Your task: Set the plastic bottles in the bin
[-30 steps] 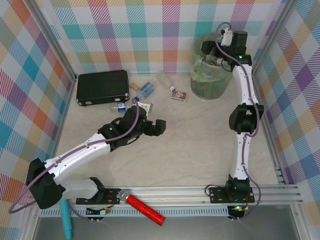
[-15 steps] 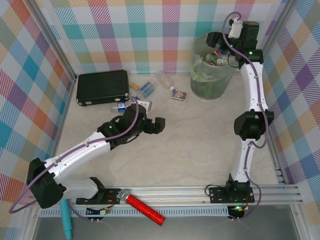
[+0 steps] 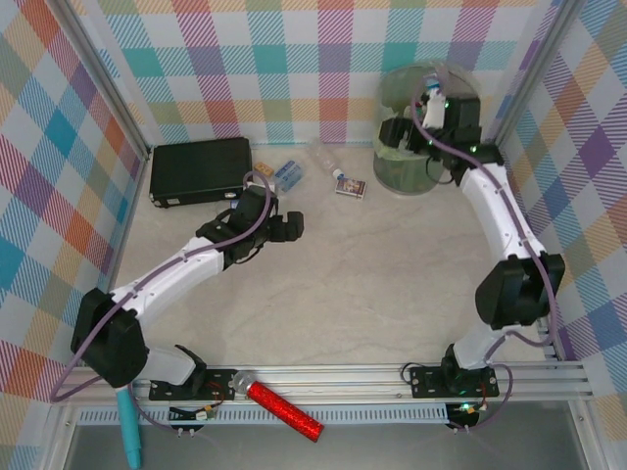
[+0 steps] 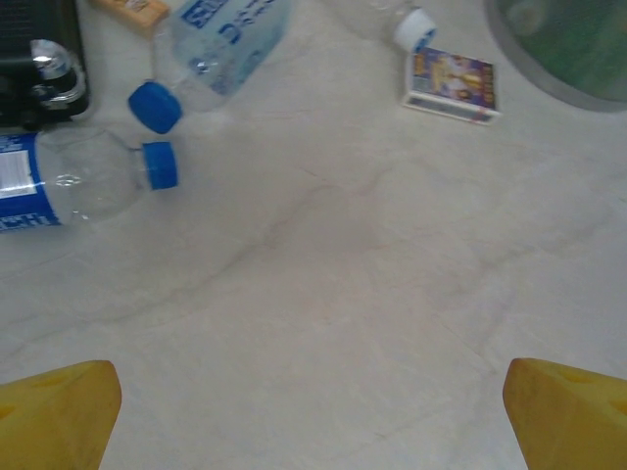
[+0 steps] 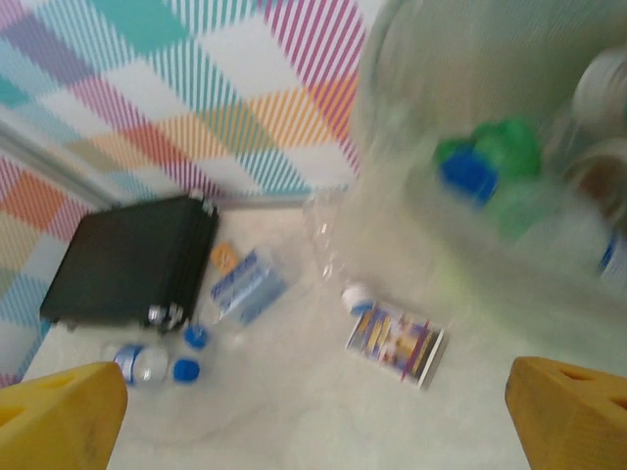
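Three plastic bottles lie near the back of the table. One with a blue label has its blue cap toward me. A second lies beside the black case. A clear one with a white cap lies toward the bin. The bin stands at the back right with green and blue-capped bottles inside. My left gripper hovers open just short of the two blue-capped bottles. My right gripper is open in front of the bin, holding nothing.
A flat black case sits at the back left. A small printed box lies left of the bin. At the near rail are a red glittery cylinder and a teal pen. Plaid walls close three sides.
The left gripper has moved forward and left toward the bottles by the case. The right arm has swung from above the bin's far side to its front.
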`<state>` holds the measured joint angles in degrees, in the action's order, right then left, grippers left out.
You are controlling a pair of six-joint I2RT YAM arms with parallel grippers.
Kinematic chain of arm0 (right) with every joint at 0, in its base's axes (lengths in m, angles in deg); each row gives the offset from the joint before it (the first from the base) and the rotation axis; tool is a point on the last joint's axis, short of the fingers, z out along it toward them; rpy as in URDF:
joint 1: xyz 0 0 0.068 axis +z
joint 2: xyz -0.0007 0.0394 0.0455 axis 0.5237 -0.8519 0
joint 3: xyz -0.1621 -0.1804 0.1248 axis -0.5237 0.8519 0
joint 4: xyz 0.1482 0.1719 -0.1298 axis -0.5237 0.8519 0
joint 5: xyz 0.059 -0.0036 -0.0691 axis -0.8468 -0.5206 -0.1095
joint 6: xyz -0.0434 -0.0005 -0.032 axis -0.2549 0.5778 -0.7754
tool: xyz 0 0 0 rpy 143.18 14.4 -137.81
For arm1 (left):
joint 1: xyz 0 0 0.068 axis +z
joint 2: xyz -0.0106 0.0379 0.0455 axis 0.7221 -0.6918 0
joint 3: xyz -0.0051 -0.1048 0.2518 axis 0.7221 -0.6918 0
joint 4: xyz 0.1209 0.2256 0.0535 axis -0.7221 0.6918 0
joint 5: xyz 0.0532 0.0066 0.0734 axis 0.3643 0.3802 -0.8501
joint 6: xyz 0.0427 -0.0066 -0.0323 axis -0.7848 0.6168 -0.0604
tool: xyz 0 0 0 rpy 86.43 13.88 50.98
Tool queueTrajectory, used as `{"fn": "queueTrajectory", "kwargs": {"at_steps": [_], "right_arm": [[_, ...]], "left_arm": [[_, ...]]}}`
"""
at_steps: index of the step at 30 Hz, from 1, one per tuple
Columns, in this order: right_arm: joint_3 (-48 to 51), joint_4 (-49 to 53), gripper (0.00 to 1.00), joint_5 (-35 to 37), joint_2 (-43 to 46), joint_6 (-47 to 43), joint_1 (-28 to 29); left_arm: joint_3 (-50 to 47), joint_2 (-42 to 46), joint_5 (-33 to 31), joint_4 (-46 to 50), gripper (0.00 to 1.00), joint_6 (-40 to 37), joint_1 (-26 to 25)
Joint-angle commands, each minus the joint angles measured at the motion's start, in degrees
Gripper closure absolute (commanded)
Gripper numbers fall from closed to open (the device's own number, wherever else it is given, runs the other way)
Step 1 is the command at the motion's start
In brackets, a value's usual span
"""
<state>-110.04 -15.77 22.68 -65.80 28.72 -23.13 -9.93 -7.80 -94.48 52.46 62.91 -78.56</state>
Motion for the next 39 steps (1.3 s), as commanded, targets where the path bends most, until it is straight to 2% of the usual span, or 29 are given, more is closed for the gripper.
{"fn": "queueTrajectory", "kwargs": {"at_steps": [1,5,7,10,16,19,23,28,39], "right_arm": [[9.76,-9.02,0.01,1.71,8.02,2.24,2.79],[20.45,-11.6,0.01,4.82,15.46,1.83,7.57],[25.68,-13.65,0.01,6.2,19.17,2.25,9.47],[33.83,-17.75,0.01,7.95,24.13,2.92,11.72],[44.46,-23.0,0.01,9.39,30.37,3.35,14.09],[47.78,-25.02,0.01,9.73,32.81,3.81,14.57],[50.46,-28.14,0.01,9.38,35.36,4.81,14.84],[51.74,-29.81,0.01,8.4,36.27,5.88,15.02],[52.17,-30.7,0.01,7.6,36.19,6.8,15.5]], "left_arm": [[1.22,-3.36,-2.04,-2.22,0.0,-0.29,2.71],[2.22,-7.16,-3.95,-2.29,0.0,1.16,6.38],[2.63,-8.58,-4.45,-1.84,0.0,4.27,8.45],[4.52,-11.44,-5.8,1.96,0.0,12.63,11.34],[8.56,-17.26,-8.54,6.18,0.04,28.16,12.6],[8.88,-19.15,-8.69,5.41,0.04,35.74,13.77],[7.01,-21.11,-4.71,-0.05,0.04,45.13,15.78],[9.0,-24.32,-4.82,-2.22,0.04,49.34,15.99],[14.38,-31.79,-6.6,-2.72,0.03,52.32,16.25]]}}
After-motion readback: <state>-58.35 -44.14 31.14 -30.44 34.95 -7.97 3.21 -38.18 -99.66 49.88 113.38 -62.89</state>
